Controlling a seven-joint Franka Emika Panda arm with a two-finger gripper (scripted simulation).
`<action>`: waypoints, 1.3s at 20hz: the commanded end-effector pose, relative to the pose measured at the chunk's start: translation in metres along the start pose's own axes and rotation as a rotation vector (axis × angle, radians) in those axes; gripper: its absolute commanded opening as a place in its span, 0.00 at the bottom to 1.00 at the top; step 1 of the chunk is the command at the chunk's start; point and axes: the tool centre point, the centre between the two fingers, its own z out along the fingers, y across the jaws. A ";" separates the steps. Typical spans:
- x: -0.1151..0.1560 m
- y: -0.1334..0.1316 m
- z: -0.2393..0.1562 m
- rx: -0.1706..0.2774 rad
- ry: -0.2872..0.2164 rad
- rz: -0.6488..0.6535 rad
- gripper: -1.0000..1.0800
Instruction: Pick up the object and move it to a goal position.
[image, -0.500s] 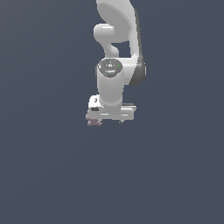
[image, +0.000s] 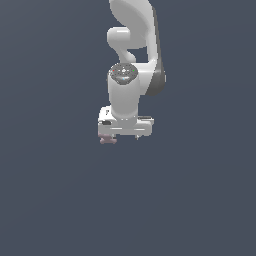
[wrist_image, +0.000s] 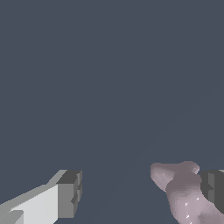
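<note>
The object (wrist_image: 181, 192) is a small pale pinkish-mauve lumpy blob. In the wrist view it lies between my two fingers, close against one dark-padded finger (wrist_image: 213, 188) and far from the other finger (wrist_image: 68, 194). My gripper (wrist_image: 140, 192) is open wide and not closed on it. In the exterior view the object (image: 108, 141) peeks out below the end of the white hand (image: 125, 125) towards the exterior view's left. The fingers themselves are mostly hidden under the hand there.
The white arm (image: 131, 45) rises above the hand in the exterior view. All around is a plain dark blue-grey surface (image: 200, 200) with no other objects or edges in view.
</note>
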 end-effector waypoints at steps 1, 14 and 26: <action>-0.001 0.001 -0.002 -0.002 0.000 -0.002 0.96; -0.006 0.008 0.003 0.000 0.000 0.105 0.96; -0.022 0.029 0.015 0.003 0.001 0.425 0.96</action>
